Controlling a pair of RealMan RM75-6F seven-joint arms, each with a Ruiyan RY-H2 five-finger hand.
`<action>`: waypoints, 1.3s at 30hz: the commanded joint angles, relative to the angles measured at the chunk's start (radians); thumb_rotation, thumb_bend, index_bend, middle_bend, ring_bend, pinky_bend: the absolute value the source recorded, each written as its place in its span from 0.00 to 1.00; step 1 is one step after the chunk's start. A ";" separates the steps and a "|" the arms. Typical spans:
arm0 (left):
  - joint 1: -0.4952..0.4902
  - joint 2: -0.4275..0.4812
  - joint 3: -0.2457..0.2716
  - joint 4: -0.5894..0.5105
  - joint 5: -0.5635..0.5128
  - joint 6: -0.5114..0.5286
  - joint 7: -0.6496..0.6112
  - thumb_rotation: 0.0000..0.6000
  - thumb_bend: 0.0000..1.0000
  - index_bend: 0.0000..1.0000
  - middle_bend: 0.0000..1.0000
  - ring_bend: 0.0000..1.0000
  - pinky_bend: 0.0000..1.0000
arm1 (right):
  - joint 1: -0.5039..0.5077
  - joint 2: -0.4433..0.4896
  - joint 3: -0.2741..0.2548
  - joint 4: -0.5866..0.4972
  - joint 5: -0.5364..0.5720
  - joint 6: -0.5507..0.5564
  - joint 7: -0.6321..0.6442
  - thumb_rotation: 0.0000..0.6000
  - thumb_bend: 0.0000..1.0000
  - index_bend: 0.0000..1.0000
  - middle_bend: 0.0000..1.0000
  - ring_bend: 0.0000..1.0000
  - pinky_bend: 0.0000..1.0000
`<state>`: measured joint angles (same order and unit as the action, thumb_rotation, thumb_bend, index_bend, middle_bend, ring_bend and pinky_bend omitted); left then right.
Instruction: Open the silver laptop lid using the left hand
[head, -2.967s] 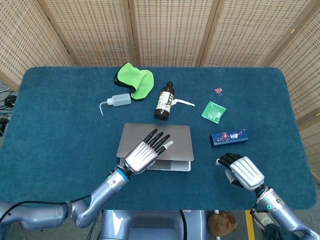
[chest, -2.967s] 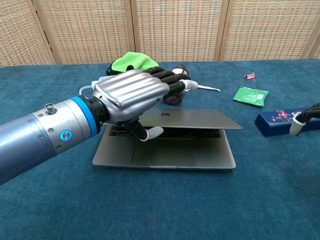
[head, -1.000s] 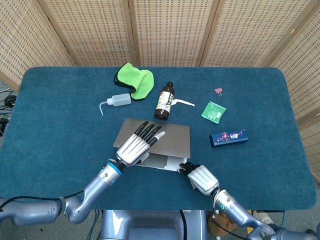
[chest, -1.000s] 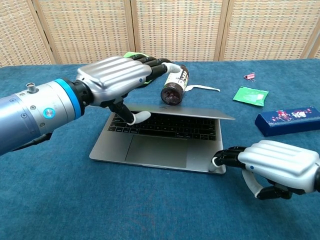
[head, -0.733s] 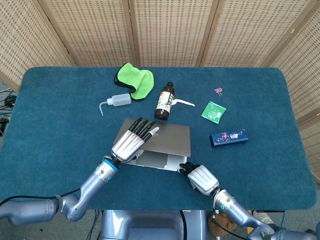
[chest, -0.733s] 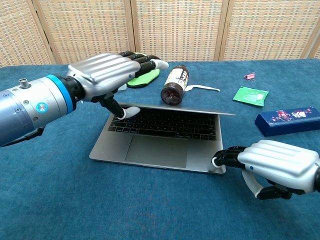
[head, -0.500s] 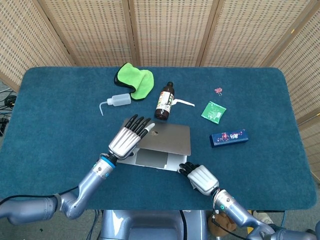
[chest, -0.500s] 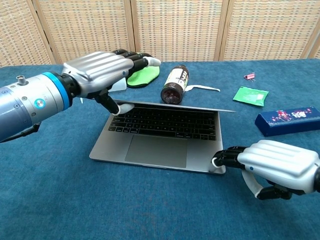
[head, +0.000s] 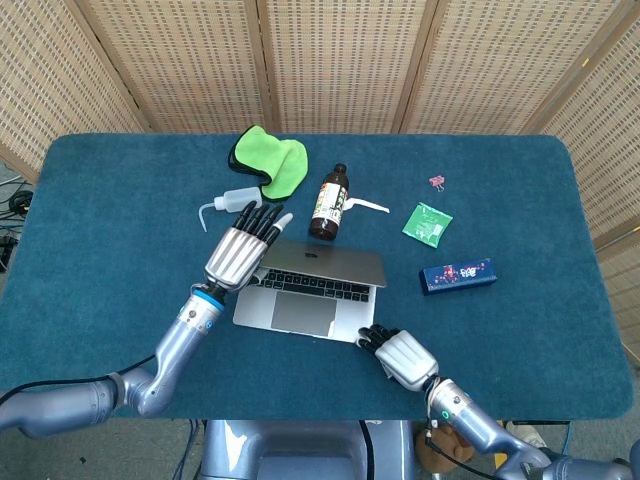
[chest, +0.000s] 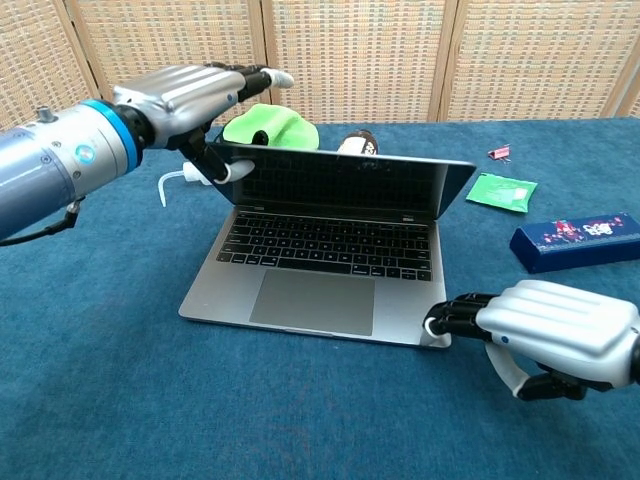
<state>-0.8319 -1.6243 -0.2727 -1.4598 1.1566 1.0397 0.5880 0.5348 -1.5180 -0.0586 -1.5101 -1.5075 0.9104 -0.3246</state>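
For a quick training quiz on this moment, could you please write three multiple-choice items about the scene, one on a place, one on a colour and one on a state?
1. Where does the right robot hand rest?
A. On the green cloth
B. At the laptop base's near right corner
C. On the blue box

2. What colour is the cloth behind the laptop?
A. Green
B. Red
C. White

3. How does the laptop lid stand?
A. Flat shut
B. Taken off
C. Raised, keyboard showing

Answers:
1. B: the right robot hand has its fingertips on the near right corner of the silver laptop, away from the blue box.
2. A: the cloth is bright green.
3. C: the lid is lifted with the keyboard bare, and the left robot hand holds the lid's top left corner.
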 joint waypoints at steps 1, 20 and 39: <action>-0.016 0.001 -0.027 -0.004 -0.040 -0.004 0.007 1.00 0.41 0.00 0.00 0.00 0.00 | 0.004 0.007 -0.002 -0.008 0.001 -0.003 -0.004 1.00 1.00 0.17 0.16 0.14 0.39; -0.136 -0.041 -0.093 0.113 -0.157 -0.023 0.085 1.00 0.40 0.00 0.00 0.00 0.00 | 0.037 0.043 -0.007 -0.034 0.033 -0.060 -0.019 1.00 1.00 0.17 0.17 0.14 0.39; -0.217 -0.044 -0.122 0.218 -0.268 -0.021 0.161 1.00 0.40 0.00 0.00 0.00 0.00 | 0.052 0.069 -0.031 -0.045 -0.013 -0.055 0.010 1.00 1.00 0.17 0.19 0.14 0.39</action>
<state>-1.0454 -1.6679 -0.3941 -1.2470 0.8934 1.0203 0.7488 0.5865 -1.4494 -0.0889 -1.5554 -1.5209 0.8567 -0.3142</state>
